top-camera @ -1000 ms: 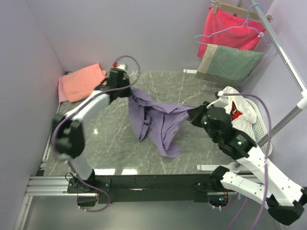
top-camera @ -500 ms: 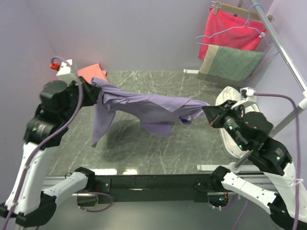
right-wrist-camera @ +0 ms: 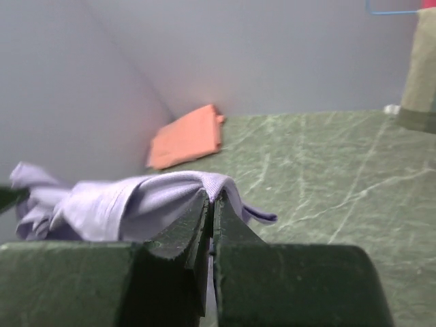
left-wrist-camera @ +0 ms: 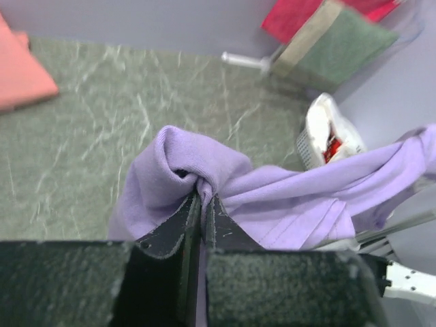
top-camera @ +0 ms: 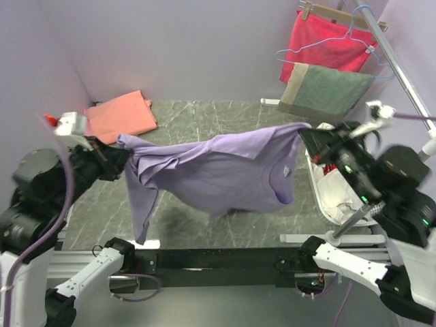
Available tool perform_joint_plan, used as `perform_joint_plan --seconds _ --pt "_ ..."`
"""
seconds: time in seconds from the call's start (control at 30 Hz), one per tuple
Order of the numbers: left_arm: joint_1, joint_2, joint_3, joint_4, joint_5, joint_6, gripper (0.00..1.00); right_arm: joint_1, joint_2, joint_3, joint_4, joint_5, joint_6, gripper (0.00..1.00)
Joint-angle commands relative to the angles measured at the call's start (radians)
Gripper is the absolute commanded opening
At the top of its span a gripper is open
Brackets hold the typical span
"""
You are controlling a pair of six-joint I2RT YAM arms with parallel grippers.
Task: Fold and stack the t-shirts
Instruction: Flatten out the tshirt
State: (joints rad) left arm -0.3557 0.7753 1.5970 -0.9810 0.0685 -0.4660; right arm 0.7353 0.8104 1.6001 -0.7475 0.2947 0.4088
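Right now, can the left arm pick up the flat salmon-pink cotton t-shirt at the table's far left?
Probably not. Nothing lies over the salmon-pink t-shirt, but the left gripper is shut on the large lavender-purple cotton t-shirt, stretched in the air to the right gripper. It must release that first.

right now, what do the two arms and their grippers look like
The left arm and right arm match: white links, bulky black joint housings, and a purple cable trailing along each. The right arm shows small green lights. The left wrist carries a white camera mount with a red tip. The left gripper and right gripper have flat black fingers that narrow to their tips.
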Motion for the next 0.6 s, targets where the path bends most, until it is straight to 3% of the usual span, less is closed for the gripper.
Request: perform_joint_plan --seconds 0.0,0.1,0.23,0.37,0.4,0.47,0.5,0.53,0.57 --pt "0.004 0.056 -0.175 0.073 -0.010 -0.022 0.04 -0.005 0.200 -0.005 0.056 0.136 -0.074 0.04" --pt "0.004 0.126 -0.323 0.178 -0.064 -0.036 0.01 -0.039 0.334 -0.014 0.080 0.175 -0.082 0.04" --pt "0.014 0.260 -0.509 0.349 -0.173 -0.063 0.01 -0.155 0.492 -0.052 0.128 0.078 -0.065 0.01" --pt "0.064 0.518 -0.560 0.496 -0.199 -0.094 0.03 -0.284 0.680 -0.098 0.183 -0.009 -0.045 0.00" --pt "0.075 0.571 -0.552 0.525 -0.214 -0.095 0.22 -0.296 0.716 -0.092 0.191 -0.018 -0.045 0.00" --pt "0.095 0.735 -0.513 0.535 -0.236 -0.143 0.33 -0.313 0.823 -0.059 0.177 -0.029 -0.042 0.00" --pt "0.110 0.783 -0.491 0.539 -0.220 -0.143 0.81 -0.327 0.855 -0.045 0.174 -0.038 -0.042 0.00" --pt "0.110 0.827 -0.450 0.557 -0.231 -0.145 0.99 -0.332 0.884 -0.032 0.177 -0.046 -0.050 0.00" --pt "0.110 0.894 -0.430 0.558 -0.242 -0.152 0.99 -0.336 0.933 -0.016 0.175 -0.052 -0.051 0.00"
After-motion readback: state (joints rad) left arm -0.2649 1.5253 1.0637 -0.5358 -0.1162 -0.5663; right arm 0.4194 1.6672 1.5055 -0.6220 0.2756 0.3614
